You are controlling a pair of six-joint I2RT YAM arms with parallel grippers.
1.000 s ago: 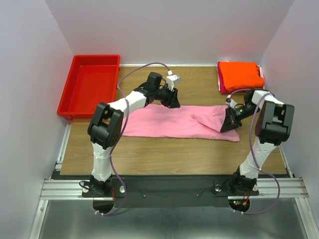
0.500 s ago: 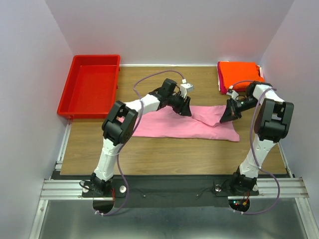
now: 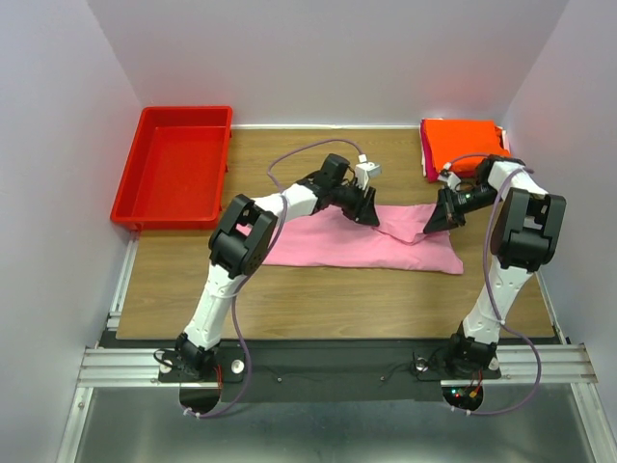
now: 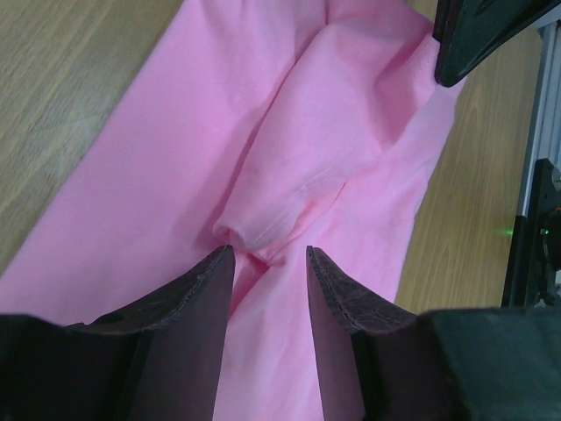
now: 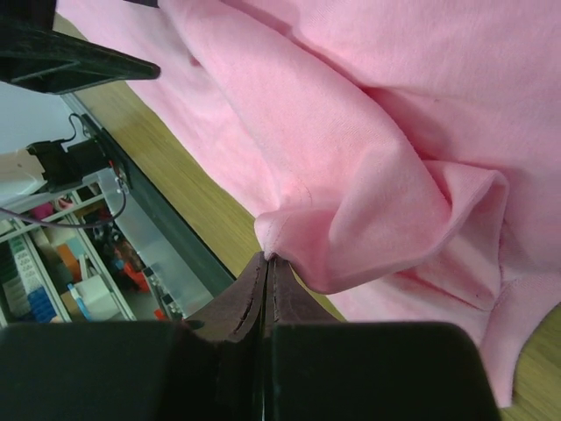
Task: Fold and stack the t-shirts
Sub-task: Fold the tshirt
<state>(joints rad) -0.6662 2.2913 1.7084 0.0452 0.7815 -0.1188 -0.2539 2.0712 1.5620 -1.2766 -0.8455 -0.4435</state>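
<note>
While the light pink t-shirt (image 3: 352, 239) lies spread across the middle of the desk (image 3: 318, 299), the fold on it reads as only partly made. It sits as a long flat band running left to right in the top view, with a raised fold of cloth bunched toward its right end. At the upper right of that view a bright orange t-shirt (image 3: 465, 145) is already folded into a neat rectangle, and a sliver of darker pink-red t-shirt (image 3: 426, 154) shows under its left edge — two done and stacked, by my judgement. One is left to finish and add to the pile.

Right pincer (image 5: 266, 257): closed tight on a pinched corner of the pink cloth, the fabric ballooning out from the tips in soft rounded folds. Left pincer (image 4: 267, 263): jaws apart, straddling a small puckered ridge of the same shirt; no grip yet, as far as the wrist view shows.

Materials — the shirt is thin matte knit, limp, with a faint stitched hem line visible in both wrist views; it creases readily. The finger pads (image 4: 337, 289) look dark and pebbled, like textured rubber. The desk is pale wood-grain laminate, smooth. A rigid glossy red tray (image 3: 175, 164) sits at the upper left.
</note>
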